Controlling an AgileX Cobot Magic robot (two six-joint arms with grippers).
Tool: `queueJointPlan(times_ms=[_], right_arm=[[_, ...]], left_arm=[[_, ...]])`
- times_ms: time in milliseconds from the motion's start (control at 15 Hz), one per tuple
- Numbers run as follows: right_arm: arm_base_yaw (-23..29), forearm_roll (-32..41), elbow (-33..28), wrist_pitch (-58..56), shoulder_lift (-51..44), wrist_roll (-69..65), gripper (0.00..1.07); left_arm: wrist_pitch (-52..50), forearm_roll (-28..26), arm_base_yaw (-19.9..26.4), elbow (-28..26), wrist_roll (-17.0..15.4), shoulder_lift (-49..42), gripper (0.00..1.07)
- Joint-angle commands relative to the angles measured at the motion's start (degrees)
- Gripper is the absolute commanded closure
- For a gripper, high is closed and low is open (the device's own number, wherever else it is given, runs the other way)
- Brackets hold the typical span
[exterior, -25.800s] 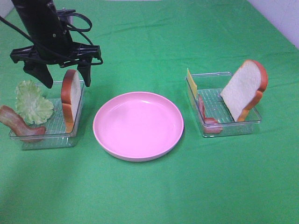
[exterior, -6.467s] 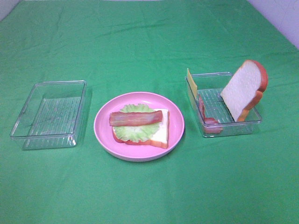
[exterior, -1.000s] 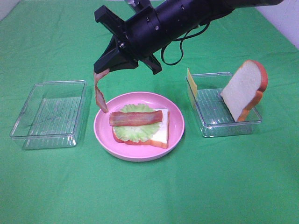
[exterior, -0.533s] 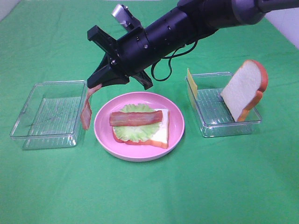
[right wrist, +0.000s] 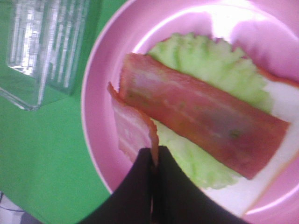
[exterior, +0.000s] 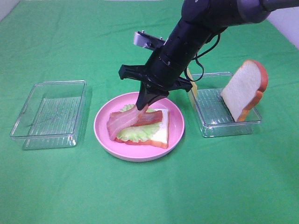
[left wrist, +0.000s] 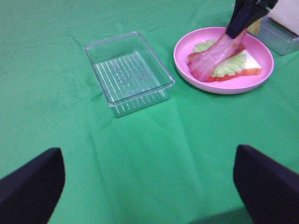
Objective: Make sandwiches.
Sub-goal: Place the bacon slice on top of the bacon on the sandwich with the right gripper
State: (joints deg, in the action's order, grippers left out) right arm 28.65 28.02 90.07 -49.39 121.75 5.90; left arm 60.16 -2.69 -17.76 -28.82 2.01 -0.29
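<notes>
An open sandwich lies on the round pink plate (exterior: 175, 135): a white bread slice (exterior: 160, 133), pale green lettuce (exterior: 133, 134) and one bacon strip (exterior: 153, 116). My right gripper (exterior: 145, 103) reaches across over the plate and is shut on a second bacon strip (exterior: 122, 122), whose lower end rests on the lettuce beside the first strip. The right wrist view shows the shut fingertips (right wrist: 145, 175) pinching that strip (right wrist: 133, 128) next to the first bacon (right wrist: 201, 116). My left gripper (left wrist: 145, 154) is open and empty, high over the cloth, out of the exterior view.
An empty clear tray (exterior: 49, 112) stands left of the plate; it also shows in the left wrist view (left wrist: 128, 72). A clear tray (exterior: 224, 128) on the right holds an upright bread slice (exterior: 244, 88) and a yellow cheese slice (exterior: 191, 81). Green cloth covers the table.
My right gripper has swung right and down with the bacon strip, from the gap left of the plate to over the sandwich. The strip's free end now lies on the lettuce.
</notes>
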Motion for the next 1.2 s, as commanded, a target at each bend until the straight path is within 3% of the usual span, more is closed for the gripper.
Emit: queueJointPlan(times_ms=[67, 333, 400, 467, 533, 600, 667, 733, 933, 1067, 1200], right_arm=[[-0.1, -5.8, 0.3, -0.1, -0.3, -3.4, 1.07], [-0.1, -9.3, 0.3, 1.2, -0.3, -5.9, 1.06], [-0.1, -10.4, 0.3, 1.2, -0.3, -6.6, 0.93], [-0.1, -10.4, 0.3, 1.2, -0.3, -6.6, 0.90], [-0.1, -10.4, 0.3, 1.3, -0.3, -6.6, 0.68], [-0.1, -10.4, 0.3, 1.3, -0.3, -6.6, 0.68], [-0.1, -10.4, 0.3, 0.9, -0.3, -6.6, 0.44], [-0.1, -10.8, 0.3, 0.6, -1.0, -6.3, 0.35], [-0.1, -12.9, 0.3, -0.9, -3.7, -7.2, 0.35], [-0.7, -20.2, 0.6, -4.4, -7.3, -10.9, 0.35], [-3.7, -21.8, 4.3, -9.0, -7.6, -11.9, 0.35]], left_arm=[[-0.6, -0.3, -0.1, 0.1, 0.1, -1.1, 0.14], [-0.6, -0.3, -0.1, 0.1, 0.1, -1.1, 0.14], [-0.6, -0.3, -0.1, 0.1, 0.1, -1.1, 0.14], [-0.6, -0.3, -0.1, 0.1, 0.1, -1.1, 0.14], [-0.6, -0.3, -0.1, 0.1, 0.1, -1.1, 0.14], [-0.6, -0.3, -0.1, 0.1, 0.1, -1.1, 0.14], [-0.6, -0.3, -0.1, 0.1, 0.1, -1.1, 0.14], [-0.6, -0.3, -0.1, 0.1, 0.1, -1.1, 0.14], [-0.6, -0.3, -0.1, 0.1, 0.1, -1.1, 0.14], [-0.6, -0.3, -0.1, 0.1, 0.1, -1.1, 0.14], [-0.6, -0.3, -0.1, 0.1, 0.1, -1.1, 0.14]])
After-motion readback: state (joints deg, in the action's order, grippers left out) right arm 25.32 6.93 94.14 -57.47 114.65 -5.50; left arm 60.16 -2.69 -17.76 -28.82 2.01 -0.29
